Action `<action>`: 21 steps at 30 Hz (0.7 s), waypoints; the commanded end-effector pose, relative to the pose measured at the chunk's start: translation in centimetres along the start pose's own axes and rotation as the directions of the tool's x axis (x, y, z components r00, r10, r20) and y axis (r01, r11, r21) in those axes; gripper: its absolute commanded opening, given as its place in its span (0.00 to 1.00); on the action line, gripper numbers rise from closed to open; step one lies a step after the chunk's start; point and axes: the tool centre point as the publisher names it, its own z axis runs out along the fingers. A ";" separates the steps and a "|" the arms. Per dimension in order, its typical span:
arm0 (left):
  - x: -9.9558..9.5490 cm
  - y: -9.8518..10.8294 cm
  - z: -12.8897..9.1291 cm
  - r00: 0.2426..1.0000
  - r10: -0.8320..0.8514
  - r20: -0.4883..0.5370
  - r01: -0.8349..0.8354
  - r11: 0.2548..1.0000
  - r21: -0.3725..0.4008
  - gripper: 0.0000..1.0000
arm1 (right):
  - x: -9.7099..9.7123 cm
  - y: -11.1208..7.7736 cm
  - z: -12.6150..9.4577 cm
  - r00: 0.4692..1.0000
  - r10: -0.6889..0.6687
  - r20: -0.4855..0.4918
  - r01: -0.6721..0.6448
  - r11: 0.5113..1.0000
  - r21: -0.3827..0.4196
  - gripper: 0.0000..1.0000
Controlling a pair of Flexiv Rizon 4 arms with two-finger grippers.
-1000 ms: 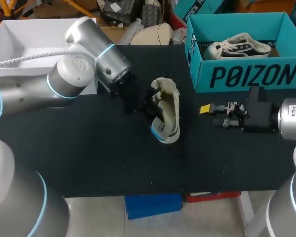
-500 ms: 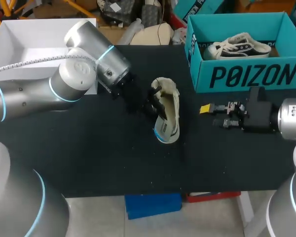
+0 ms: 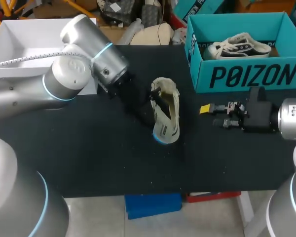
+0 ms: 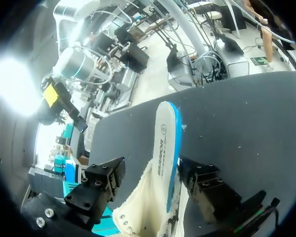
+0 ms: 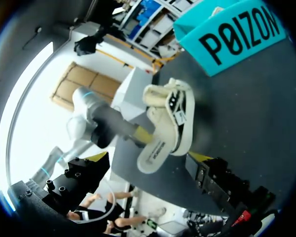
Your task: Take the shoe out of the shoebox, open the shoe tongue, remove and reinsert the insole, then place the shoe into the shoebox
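A cream canvas shoe (image 3: 167, 114) lies mid-table on the black table top, a white insole with a blue edge (image 3: 158, 137) showing at its heel end. My left gripper (image 3: 147, 104) is at the shoe's left side. In the left wrist view the insole (image 4: 166, 143) and the shoe's cream upper (image 4: 140, 217) stand between the spread fingers (image 4: 99, 185), which are open. My right gripper (image 3: 207, 109) hovers open to the right of the shoe, below the teal shoebox (image 3: 246, 74). From the right wrist view the shoe (image 5: 170, 116) lies ahead of its open gripper (image 5: 148, 165).
A second sneaker (image 3: 241, 45) lies inside the teal shoebox at the back right. A white open box (image 3: 19, 42) sits at the back left behind my left arm. The table's front edge runs well below the shoe.
My left gripper's fingers have spread apart, letting go of the insole. The insole's blue end has sunk lower at the heel. The right arm has not moved.
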 end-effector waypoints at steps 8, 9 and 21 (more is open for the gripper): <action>0.4 -3.0 0.3 0.998 -0.021 -0.057 0.020 1.000 -0.022 0.34 | 0.1 0.1 0.1 1.000 0.001 0.003 -0.001 1.000 0.002 1.00; 0.6 -3.1 0.3 0.997 -0.023 -0.068 0.022 0.999 -0.024 0.28 | 0.1 0.1 0.1 1.000 0.001 0.003 -0.001 1.000 0.002 1.00; 1.2 -2.6 1.0 0.994 -0.057 -0.089 0.058 0.998 0.013 0.00 | 0.1 0.1 0.1 1.000 0.001 0.003 -0.001 1.000 0.002 1.00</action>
